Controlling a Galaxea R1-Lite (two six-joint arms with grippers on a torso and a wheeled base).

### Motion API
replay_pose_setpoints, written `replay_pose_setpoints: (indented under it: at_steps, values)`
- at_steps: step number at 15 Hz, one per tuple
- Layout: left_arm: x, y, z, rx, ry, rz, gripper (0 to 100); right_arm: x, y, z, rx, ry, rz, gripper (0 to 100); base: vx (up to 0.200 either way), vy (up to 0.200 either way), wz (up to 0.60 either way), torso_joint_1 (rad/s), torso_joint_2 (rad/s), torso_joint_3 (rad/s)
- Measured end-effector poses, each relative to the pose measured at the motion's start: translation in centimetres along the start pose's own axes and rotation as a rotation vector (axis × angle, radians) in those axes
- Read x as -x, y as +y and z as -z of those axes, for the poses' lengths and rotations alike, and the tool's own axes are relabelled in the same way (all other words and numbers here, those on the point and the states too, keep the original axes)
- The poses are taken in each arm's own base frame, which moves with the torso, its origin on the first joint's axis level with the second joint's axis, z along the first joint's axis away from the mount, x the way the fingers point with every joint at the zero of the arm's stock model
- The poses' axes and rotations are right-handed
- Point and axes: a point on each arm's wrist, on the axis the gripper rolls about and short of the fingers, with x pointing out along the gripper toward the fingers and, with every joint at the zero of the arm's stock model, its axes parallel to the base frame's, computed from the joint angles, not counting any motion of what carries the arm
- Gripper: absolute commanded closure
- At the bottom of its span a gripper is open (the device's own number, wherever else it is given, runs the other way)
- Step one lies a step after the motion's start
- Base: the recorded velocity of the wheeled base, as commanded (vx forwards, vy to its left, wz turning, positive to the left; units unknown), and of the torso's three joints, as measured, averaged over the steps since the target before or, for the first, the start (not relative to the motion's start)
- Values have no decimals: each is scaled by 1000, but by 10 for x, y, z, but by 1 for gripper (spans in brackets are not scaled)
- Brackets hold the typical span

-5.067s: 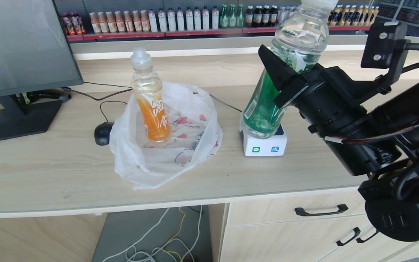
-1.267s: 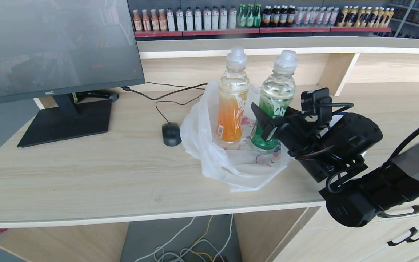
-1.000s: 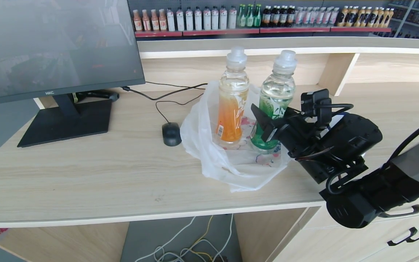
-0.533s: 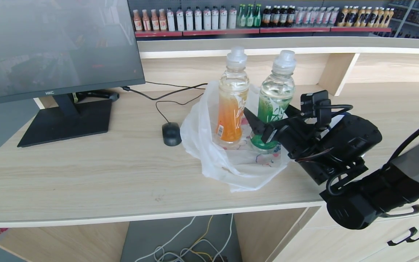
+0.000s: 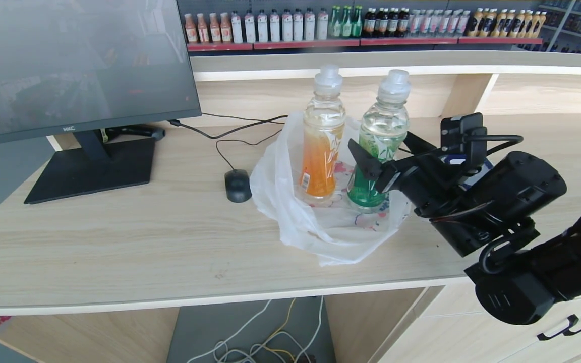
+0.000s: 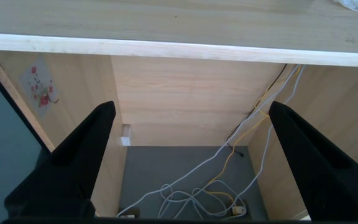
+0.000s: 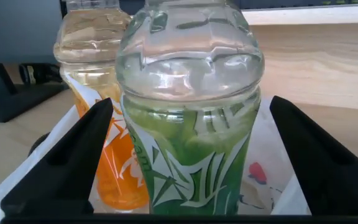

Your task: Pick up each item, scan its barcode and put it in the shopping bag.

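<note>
A green-labelled bottle (image 5: 384, 128) stands upright in the white plastic shopping bag (image 5: 321, 229) on the counter, next to an orange-drink bottle (image 5: 321, 151). My right gripper (image 5: 380, 143) is open, one finger on each side of the green bottle and clear of it. In the right wrist view the green bottle (image 7: 191, 130) stands between the spread fingers of the right gripper (image 7: 191, 106), with the orange bottle (image 7: 98, 124) behind it. My left gripper (image 6: 191, 109) hangs open and empty higher than the counter top, out past its front edge (image 6: 166, 48).
A monitor (image 5: 68, 65) on its stand occupies the counter's left, with a black mouse (image 5: 237, 185) and cables beside the bag. A raised ledge (image 5: 371, 63) runs behind. Drawers (image 5: 568, 322) sit under the counter at the right. Loose cables (image 6: 191, 193) lie underneath.
The green bottle went from over the scanner into the bag; the head view shifted too. In the last second my right gripper opened, let go of it and drew back to the right.
</note>
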Motion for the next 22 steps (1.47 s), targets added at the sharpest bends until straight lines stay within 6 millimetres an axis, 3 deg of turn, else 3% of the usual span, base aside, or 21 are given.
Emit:
replay_pose_setpoints:
  at_steps: [3,7,9,14,17,19,22]
  values:
    - [0,0,0,0,0,0,0,10,0,-18,0,-26,1,0,0,0,0,0,0,0]
    - [0,0,0,0,0,0,0,41,-1,-55,5,-71,4,0,0,0,0,0,0,0]
    - [0,0,0,0,0,0,0,69,-1,-73,5,-81,4,0,0,0,0,0,0,0]
    - [0,0,0,0,0,0,0,164,-4,-113,-5,-147,10,0,0,0,0,0,0,0]
    - [0,0,0,0,0,0,0,220,-5,-122,-24,-199,20,0,0,0,0,0,0,0]
    - [0,0,0,0,0,0,0,243,-5,-127,-31,-234,28,0,0,0,0,0,0,0]
    - [0,0,0,0,0,0,0,267,-4,-105,-35,16,20,0,0,0,0,0,0,0]
